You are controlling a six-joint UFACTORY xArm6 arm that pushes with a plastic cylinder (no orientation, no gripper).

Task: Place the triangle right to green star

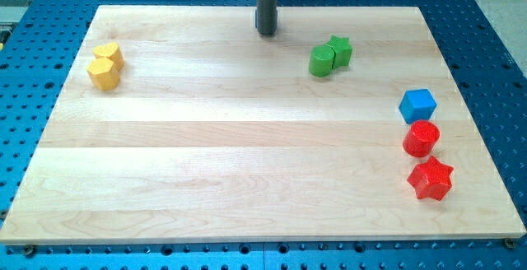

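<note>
The green star (340,49) lies at the view's upper right of centre. A green rounded block (321,60) touches its lower left side. My tip (266,33) rests on the board near the view's top centre, well to the left of both green blocks and apart from them. No block here shows a clear triangle shape. Two yellow blocks sit together at the view's upper left, one (109,54) just above the other (104,73); I cannot tell their exact shapes.
A blue cube (417,104), a red cylinder (421,138) and a red star (431,179) stand in a column near the view's right edge. The wooden board (247,163) lies on a blue perforated table.
</note>
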